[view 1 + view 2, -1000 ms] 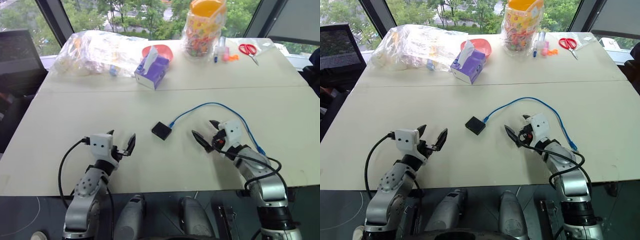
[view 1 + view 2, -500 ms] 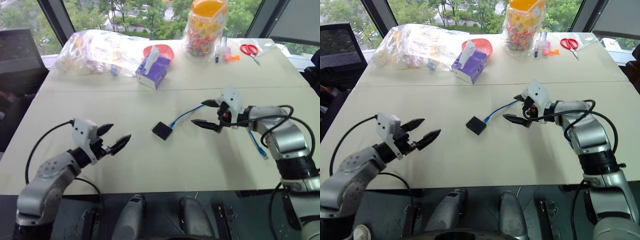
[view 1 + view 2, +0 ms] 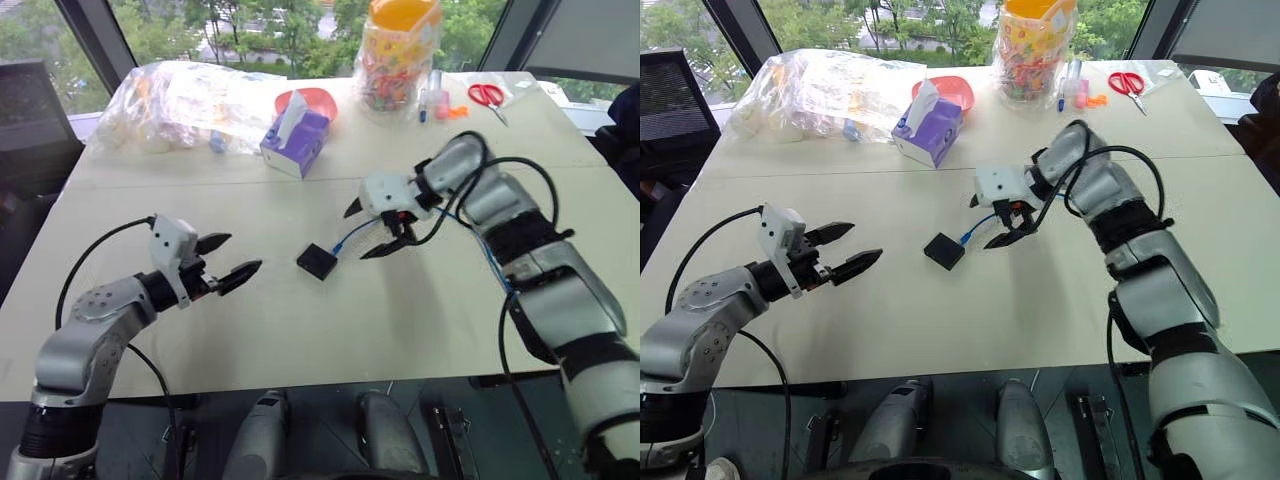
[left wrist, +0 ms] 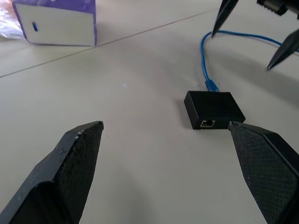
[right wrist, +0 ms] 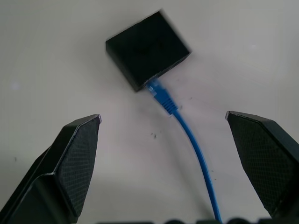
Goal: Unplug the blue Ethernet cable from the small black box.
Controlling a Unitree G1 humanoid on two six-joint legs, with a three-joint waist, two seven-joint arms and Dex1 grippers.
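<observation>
The small black box (image 3: 317,261) lies flat near the middle of the table. The blue Ethernet cable (image 3: 350,238) is plugged into its far right side and runs off to the right under my right arm. My right gripper (image 3: 358,232) hangs open just above the cable beside the box, pointing down, its fingers still short of the plug (image 5: 161,99). To the left of the box, my left gripper (image 3: 243,252) is open and aimed at the box (image 4: 214,109), a hand's width away from it. Neither gripper holds anything.
A purple tissue box (image 3: 294,142), a red bowl (image 3: 316,99) and a clear plastic bag (image 3: 180,100) stand at the back left. A jar of sweets (image 3: 395,55), pens and red scissors (image 3: 486,96) are at the back right. The table's front edge (image 3: 300,375) is close to me.
My right arm has swung up and leftward from the table's right side, and its gripper has turned downward over the cable by the box. The left gripper rose slightly and turned.
</observation>
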